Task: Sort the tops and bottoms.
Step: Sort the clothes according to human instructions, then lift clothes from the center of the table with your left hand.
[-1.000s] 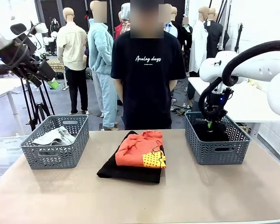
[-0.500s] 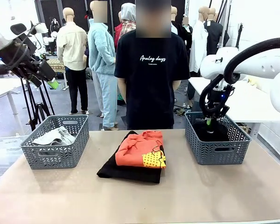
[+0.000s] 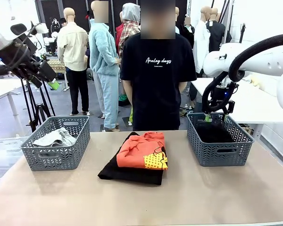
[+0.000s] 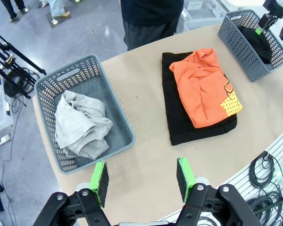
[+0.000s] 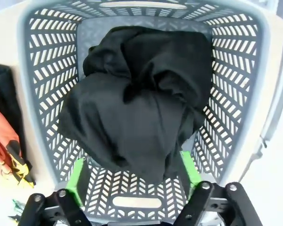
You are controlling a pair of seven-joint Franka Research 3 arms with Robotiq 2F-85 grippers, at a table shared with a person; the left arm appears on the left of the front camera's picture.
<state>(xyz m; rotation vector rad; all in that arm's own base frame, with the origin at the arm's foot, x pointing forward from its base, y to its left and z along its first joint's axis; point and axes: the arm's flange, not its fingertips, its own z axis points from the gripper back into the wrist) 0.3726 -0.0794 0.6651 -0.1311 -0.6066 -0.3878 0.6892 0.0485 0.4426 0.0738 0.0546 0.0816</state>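
Note:
The light grey top (image 3: 54,137) lies crumpled in the left basket (image 3: 56,160). At the table's middle, the orange top (image 3: 144,150) with its yellow dotted patch rests on a folded black bottom (image 3: 129,173). Another black bottom (image 5: 141,117) lies heaped in the right basket (image 3: 219,151). My right gripper (image 3: 216,117) hovers just above that basket, open (image 5: 133,174), with the cloth below it and apart from its fingers (image 5: 188,168). High at the left, my left gripper (image 3: 52,83) is open (image 4: 141,176) and holds nothing, looking down on the grey top (image 4: 80,125) and the orange top (image 4: 203,87).
A person in a black printed T-shirt (image 3: 155,75) stands at the far edge behind the stack. Bare tabletop (image 3: 141,202) stretches along the front and between the baskets. A tripod (image 3: 35,106) stands off the table's left side.
My right gripper has risen out of the right basket, leaving the black bottom inside. The person has shifted a little to the right. My left arm has stayed still.

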